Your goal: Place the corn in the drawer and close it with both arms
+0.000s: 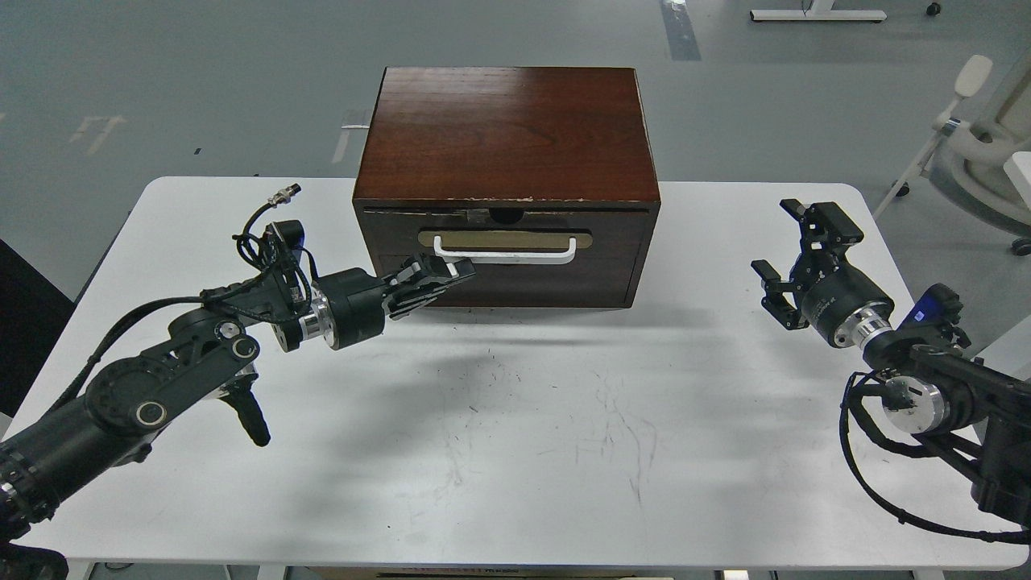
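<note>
My left gripper (pixel 435 278) is reaching toward the front of the drawer (pixel 503 258), its dark fingers drawn close together with their tips at the left end of the white bar handle (pixel 506 251); from this angle I cannot tell whether they actually grip the bar or only touch it. My right gripper (pixel 793 262) hangs over the right side of the table, well apart from the cabinet, with its fingers spread wide and nothing between them. The drawer appears pushed in, its chipped dark brown front nearly level with the cabinet face, the handle sitting on a tan oval plate. The corn cannot be seen anywhere in this view. The reddish-brown wooden cabinet (pixel 506 133) stands at the far middle of the white table (pixel 515 451), whose surface shows faint scuff marks in front of it. Beyond the table is a grey floor, with a white chair (pixel 987 137) at the far right.
</note>
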Tool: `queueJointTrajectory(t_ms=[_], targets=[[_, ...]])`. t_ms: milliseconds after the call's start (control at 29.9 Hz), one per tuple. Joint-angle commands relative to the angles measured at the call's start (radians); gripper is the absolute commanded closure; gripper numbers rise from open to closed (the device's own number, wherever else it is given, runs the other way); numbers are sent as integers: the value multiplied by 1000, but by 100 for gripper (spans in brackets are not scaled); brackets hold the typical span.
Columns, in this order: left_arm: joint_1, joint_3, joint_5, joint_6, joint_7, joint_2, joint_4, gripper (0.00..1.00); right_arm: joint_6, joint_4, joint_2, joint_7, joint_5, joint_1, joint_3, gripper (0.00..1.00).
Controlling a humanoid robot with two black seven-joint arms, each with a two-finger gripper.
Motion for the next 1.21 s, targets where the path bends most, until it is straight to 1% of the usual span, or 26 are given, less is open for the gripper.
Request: queueJointTrajectory(t_ms=[0, 301, 402, 469, 569, 636, 703, 737, 770, 837, 971, 1005, 1072, 1105, 1139, 1172], targets=[[-11, 1, -16, 1, 0, -3, 6, 100, 0, 0, 0, 0, 0, -2, 0, 1], [-20, 4, -36, -12, 1, -3, 11, 100, 0, 2, -3, 0, 2, -5, 0, 1], [-16, 15, -38, -50, -5, 11, -8, 100, 0, 2, -3, 0, 0, -8, 3, 1], [-10, 16, -38, -91, -11, 24, -23, 100, 0, 2, -3, 0, 0, -8, 6, 1], [-2, 18, -36, -97, -14, 64, -67, 100, 0, 0, -3, 0, 0, -8, 11, 1], [12, 18, -36, -97, -34, 110, -136, 100, 0, -1, -5, 0, 0, -8, 12, 1], [16, 18, -36, -97, -51, 135, -176, 100, 0, -1, -5, 0, 0, -6, 12, 1], [23, 10, -38, -97, -69, 155, -210, 100, 0, -3, -5, 0, 0, -6, 12, 1], [27, 6, -38, -97, -78, 164, -225, 100, 0, -3, -5, 0, 0, -6, 14, 1], [41, -8, -82, -97, -129, 189, -273, 100, 2, -3, -5, 0, 0, -5, 14, 1], [55, -65, -268, -97, -129, 198, -279, 99, 0, -3, -5, 0, 0, 0, 15, 1], [62, -99, -364, -97, -129, 198, -279, 82, 2, -3, -6, 0, 0, 1, 15, 1], [70, -132, -453, -97, -129, 199, -279, 62, 2, -3, -6, 0, 0, 3, 17, 1], [76, -163, -537, -97, -129, 215, -278, 29, 2, -4, -6, 0, 2, 3, 18, 1], [76, -172, -564, -97, -129, 224, -276, 8, 2, -4, -6, 0, 0, 3, 20, 1], [76, -185, -602, -97, -129, 245, -268, 0, 2, -3, -8, 0, 2, 4, 20, 1]])
